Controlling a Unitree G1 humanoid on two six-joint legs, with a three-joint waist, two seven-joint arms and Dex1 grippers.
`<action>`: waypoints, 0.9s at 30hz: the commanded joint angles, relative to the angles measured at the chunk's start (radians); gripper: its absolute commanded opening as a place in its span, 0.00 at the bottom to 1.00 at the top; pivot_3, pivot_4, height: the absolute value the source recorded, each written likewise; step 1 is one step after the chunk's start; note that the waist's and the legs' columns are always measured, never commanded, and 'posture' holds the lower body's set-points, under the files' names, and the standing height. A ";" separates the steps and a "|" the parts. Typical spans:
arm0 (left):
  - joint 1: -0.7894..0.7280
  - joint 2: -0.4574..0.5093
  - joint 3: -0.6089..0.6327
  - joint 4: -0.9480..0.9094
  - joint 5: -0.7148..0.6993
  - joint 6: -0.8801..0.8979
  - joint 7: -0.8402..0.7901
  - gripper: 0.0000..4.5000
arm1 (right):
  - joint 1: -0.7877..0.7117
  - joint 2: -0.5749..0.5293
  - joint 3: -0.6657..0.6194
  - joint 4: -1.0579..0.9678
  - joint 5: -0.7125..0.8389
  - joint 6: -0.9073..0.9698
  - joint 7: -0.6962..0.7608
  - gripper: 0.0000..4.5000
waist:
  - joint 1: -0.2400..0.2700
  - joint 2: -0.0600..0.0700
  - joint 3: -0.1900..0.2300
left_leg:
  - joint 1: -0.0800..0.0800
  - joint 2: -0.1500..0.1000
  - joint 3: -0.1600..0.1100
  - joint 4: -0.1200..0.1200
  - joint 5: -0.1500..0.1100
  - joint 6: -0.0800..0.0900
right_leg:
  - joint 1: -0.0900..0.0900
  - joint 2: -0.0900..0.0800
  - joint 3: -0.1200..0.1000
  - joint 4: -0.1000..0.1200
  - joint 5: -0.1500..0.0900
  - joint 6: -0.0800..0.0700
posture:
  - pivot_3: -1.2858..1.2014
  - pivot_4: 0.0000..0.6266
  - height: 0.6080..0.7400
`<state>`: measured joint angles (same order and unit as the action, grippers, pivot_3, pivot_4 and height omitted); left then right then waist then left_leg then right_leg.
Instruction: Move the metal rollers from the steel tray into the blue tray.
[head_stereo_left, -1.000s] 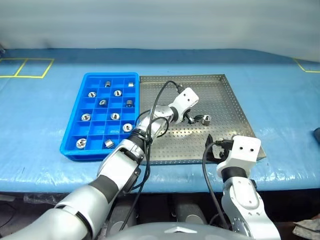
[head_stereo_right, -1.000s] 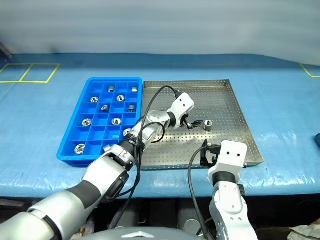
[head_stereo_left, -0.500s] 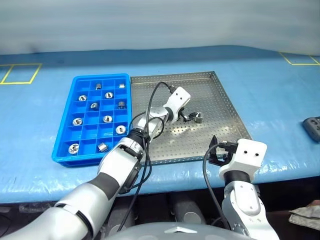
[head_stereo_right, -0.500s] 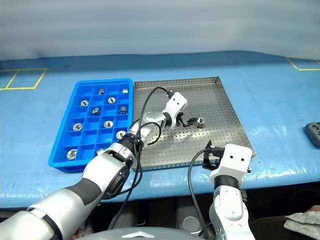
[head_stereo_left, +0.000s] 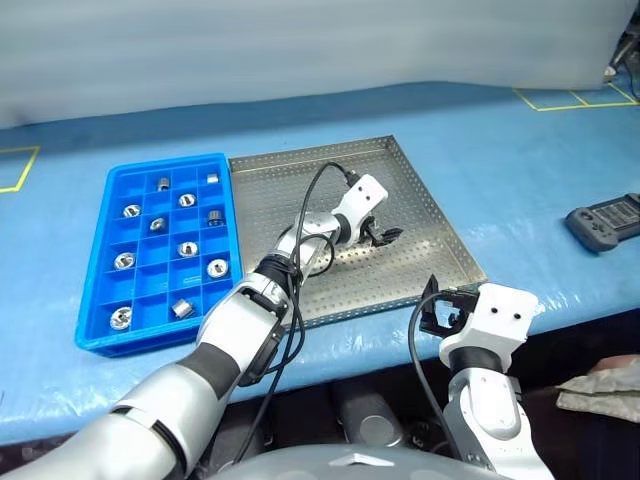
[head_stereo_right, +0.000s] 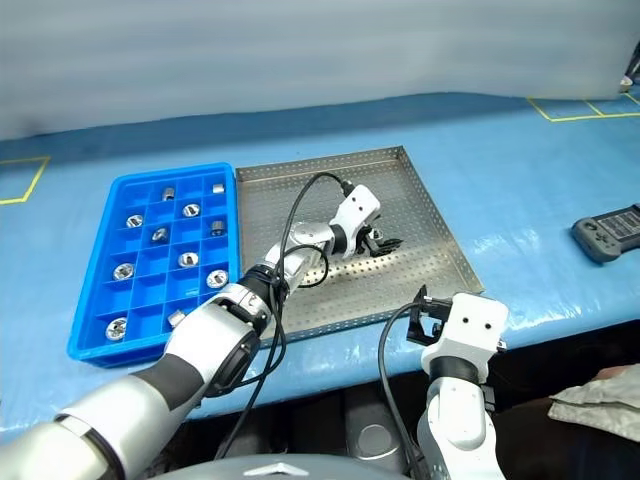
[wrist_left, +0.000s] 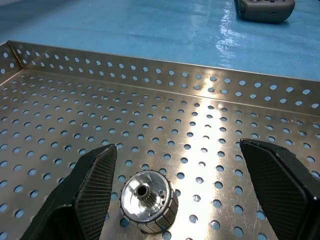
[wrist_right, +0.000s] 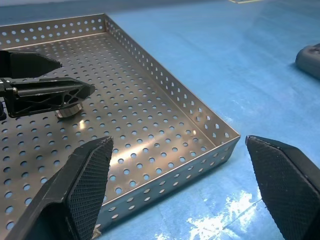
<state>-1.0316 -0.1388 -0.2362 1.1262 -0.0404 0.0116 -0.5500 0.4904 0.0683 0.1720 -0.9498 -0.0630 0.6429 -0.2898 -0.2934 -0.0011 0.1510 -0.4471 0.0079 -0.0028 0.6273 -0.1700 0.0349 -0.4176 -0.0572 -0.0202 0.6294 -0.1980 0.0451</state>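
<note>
**Last roller sitting right between our left fingers, just needs the squeeze**

Our left gripper (wrist_left: 175, 200) has its two black fingers spread wide apart, low over the steel tray (head_stereo_left: 300, 190), and nothing is clamped yet. The metal roller (wrist_left: 148, 208) lies on the perforated floor between those fingers, clearly closer to one finger than the other, so it's off-centre in the gap. It looks stood on its end, with the holed face pointing up, meaning its axis runs roughly vertical and the fingers would close across its round wall. From the head view that spot is toward the tray's right edge, about halfway from near rim to far.

Our right gripper (wrist_right: 185, 190) is also wide open, holding nothing, hanging just off the tray's near right corner. The left is nearer, so we'd say it's the left arm's pick.

The blue tray (head_stereo_left: 95, 330) sits touching the steel tray's left edge, with rollers already in several compartments.
</note>
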 joint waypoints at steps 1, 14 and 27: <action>-0.057 -0.180 0.023 -0.014 -0.007 -0.032 0.045 0.95 | 0.011 0.027 0.027 -0.056 -0.008 -0.026 -0.007 0.99 | -0.012 0.000 0.000 | 0.000 0.000 0.000 0.000 0.000 0.000 | 0.000 0.000 0.000 0.000 0.000 0.000 | 0.35 0.24 1.00; -0.041 -0.187 0.018 0.044 0.025 -0.062 0.152 0.95 | 0.030 0.035 0.038 -0.050 -0.013 -0.045 -0.024 0.99 | -0.068 -0.003 0.002 | 0.001 -0.002 0.000 0.000 -0.001 0.000 | 0.001 -0.002 0.000 -0.001 0.001 0.003 | 0.33 0.24 1.00; -0.018 -0.221 0.036 0.098 0.048 -0.030 0.300 0.95 | 0.018 0.031 0.032 -0.042 -0.009 -0.043 -0.017 0.99 | -0.074 -0.006 0.004 | 0.001 -0.002 0.000 0.000 -0.002 -0.002 | 0.001 -0.003 0.000 -0.001 0.001 0.004 | 0.34 0.24 1.00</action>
<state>-1.0346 -0.1408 -0.2155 1.2220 0.0192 -0.0279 -0.2642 0.4980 0.0718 0.1719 -0.9504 -0.0702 0.6190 -0.3062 -0.3678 -0.0072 0.1548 -0.4460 0.0059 -0.0027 0.6269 -0.1721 0.0324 -0.4161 -0.0602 -0.0200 0.6289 -0.1971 0.0489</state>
